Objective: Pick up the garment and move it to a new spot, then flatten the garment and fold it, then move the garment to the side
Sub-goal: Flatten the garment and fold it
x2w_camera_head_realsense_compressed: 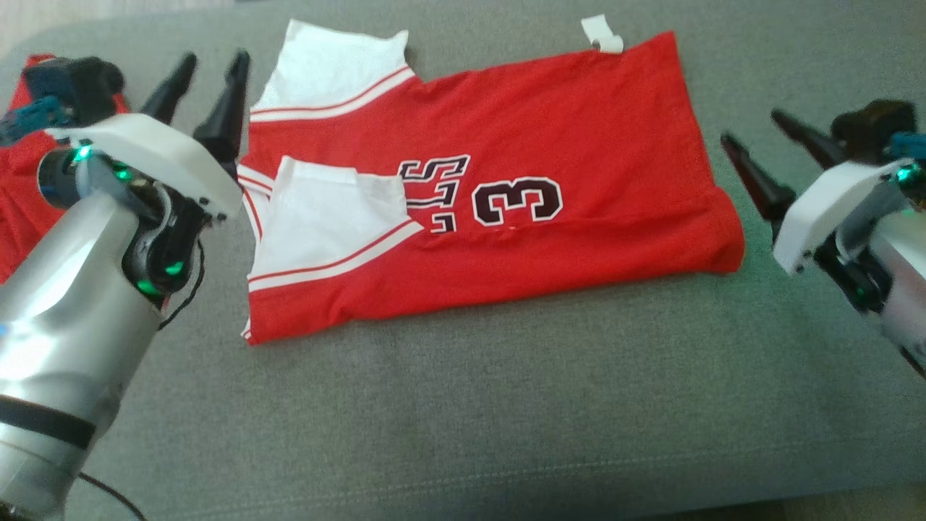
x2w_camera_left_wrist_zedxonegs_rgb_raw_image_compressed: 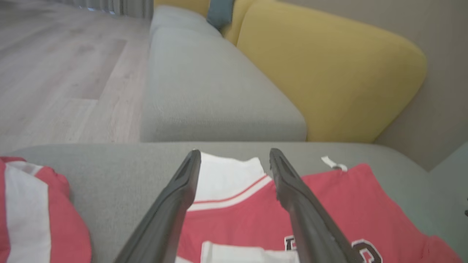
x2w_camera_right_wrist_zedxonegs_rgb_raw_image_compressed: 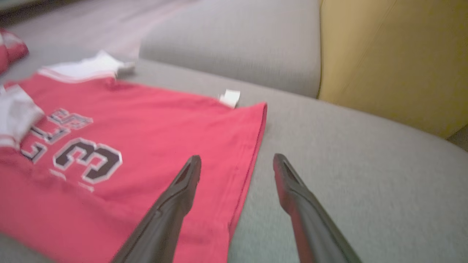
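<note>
Garment (x2w_camera_head_realsense_compressed: 579,123) is lying folded flat on the grey sofa cushion (x2w_camera_head_realsense_compressed: 506,405), number side up, with the white sleeves toward the left gripper (x2w_camera_head_realsense_compressed: 215,58). That gripper is hovering wide open just off the sleeve edge, gripping nothing. The right gripper (x2w_camera_head_realsense_compressed: 751,125) is doing the same near the hem side. Head view is showing both arms at once. Wrist views are adding the yellow backrest (x2w_camera_left_wrist_zedxonegs_rgb_raw_image_compressed: 329,73) and wood floor (x2w_camera_left_wrist_zedxonegs_rgb_raw_image_compressed: 55,73). Left wrist view is also giving a clear look at a second red-and-white garment (x2w_camera_left_wrist_zedxonegs_rgb_raw_image_compressed: 44,212), which the left arm is partly hiding in the head view.
</note>
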Tool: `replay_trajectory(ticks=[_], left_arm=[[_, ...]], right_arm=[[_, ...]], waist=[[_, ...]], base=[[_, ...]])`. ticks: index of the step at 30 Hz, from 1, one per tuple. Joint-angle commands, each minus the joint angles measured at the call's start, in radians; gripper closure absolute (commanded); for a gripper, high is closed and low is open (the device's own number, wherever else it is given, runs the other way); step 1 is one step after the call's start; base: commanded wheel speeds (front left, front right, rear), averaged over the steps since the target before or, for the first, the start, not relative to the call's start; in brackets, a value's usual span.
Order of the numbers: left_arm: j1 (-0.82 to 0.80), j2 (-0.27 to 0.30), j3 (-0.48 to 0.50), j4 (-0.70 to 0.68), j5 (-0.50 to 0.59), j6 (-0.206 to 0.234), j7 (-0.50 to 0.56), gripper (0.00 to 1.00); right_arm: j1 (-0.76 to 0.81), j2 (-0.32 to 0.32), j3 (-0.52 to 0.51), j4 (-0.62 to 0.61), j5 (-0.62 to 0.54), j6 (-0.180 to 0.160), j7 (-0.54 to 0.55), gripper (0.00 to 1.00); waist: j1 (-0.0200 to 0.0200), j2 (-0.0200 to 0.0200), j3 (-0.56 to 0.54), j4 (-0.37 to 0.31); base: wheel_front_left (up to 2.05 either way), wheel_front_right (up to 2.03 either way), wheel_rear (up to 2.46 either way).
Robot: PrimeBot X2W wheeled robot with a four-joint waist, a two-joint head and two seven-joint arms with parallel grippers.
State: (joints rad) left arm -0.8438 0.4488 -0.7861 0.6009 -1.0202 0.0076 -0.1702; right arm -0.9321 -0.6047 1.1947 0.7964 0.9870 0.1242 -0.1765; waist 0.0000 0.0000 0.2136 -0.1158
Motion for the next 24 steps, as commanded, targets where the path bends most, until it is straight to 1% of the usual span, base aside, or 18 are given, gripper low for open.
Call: replay_trajectory(ticks=[1,3,4,5,7,9,12,15,18,19,21,24], left_arm=[[-0.028,0.027,0.056,-0.031,-0.001,0.013,-0.035,0.0],[0.007,0.009,0.094,-0.063,-0.007,0.041,-0.072,0.0],[0.027,0.001,0.118,-0.084,-0.005,0.057,-0.082,0.0],[0.051,-0.007,0.145,-0.11,0.002,0.077,-0.088,0.0],[0.107,-0.034,0.234,-0.19,0.046,0.12,-0.09,0.0],[0.194,-0.071,0.321,-0.284,0.128,0.159,-0.091,0.0],[0.341,-0.15,0.416,-0.404,0.257,0.195,-0.091,0.0],[0.469,-0.23,0.453,-0.473,0.378,0.197,-0.091,0.0],[0.572,-0.304,0.476,-0.491,0.466,0.188,-0.091,0.0],[0.601,-0.321,0.485,-0.491,0.496,0.187,-0.091,0.0],[0.654,-0.355,0.507,-0.484,0.522,0.18,-0.091,0.0],[0.701,-0.379,0.529,-0.467,0.565,0.167,-0.091,0.0]], right_arm=[[0.015,0.004,-0.035,0.009,0.008,0.007,-0.043,0.0],[0.027,0.036,-0.095,0.038,-0.008,0.007,-0.076,0.0],[0.034,0.053,-0.145,0.052,-0.015,0.007,-0.082,0.0],[0.039,0.071,-0.216,0.044,-0.032,0.007,-0.084,0.0],[0.076,0.094,-0.368,0.004,-0.119,0.007,-0.085,0.0],[0.157,0.13,-0.533,-0.052,-0.218,0.007,-0.085,0.0],[0.316,0.201,-0.768,-0.168,-0.404,0.007,-0.085,0.0],[0.488,0.296,-0.942,-0.293,-0.578,0.007,-0.085,0.0],[0.629,0.392,-1.056,-0.403,-0.701,0.007,-0.085,0.0],[0.668,0.423,-1.086,-0.435,-0.727,0.007,-0.085,0.0],[0.732,0.472,-1.117,-0.489,-0.779,0.007,-0.085,0.0],[0.791,0.511,-1.142,-0.541,-0.827,0.007,-0.085,0.0]], waist=[[0.0,0.0,-0.022,-0.002],[0.0,0.0,-0.041,-0.001],[0.0,0.0,-0.051,-0.001],[0.0,0.0,-0.06,-0.001],[0.0,0.0,-0.075,0.002],[0.0,0.0,-0.092,0.004],[0.0,0.0,-0.115,0.012],[0.0,0.0,-0.134,0.022],[0.0,0.0,-0.145,0.029],[0.0,0.0,-0.147,0.03],[0.0,0.0,-0.149,0.029],[0.0,0.0,-0.146,0.026]], base=[[0.0,0.0,0.0],[0.0,0.0,0.0],[0.0,0.0,0.0],[0.0,0.0,0.0],[0.0,0.0,0.0],[0.0,0.0,0.0],[0.0,0.0,0.0],[0.0,0.0,0.0],[0.0,0.0,0.0],[0.0,0.0,0.0],[0.0,0.0,0.0],[0.0,0.0,0.0]])
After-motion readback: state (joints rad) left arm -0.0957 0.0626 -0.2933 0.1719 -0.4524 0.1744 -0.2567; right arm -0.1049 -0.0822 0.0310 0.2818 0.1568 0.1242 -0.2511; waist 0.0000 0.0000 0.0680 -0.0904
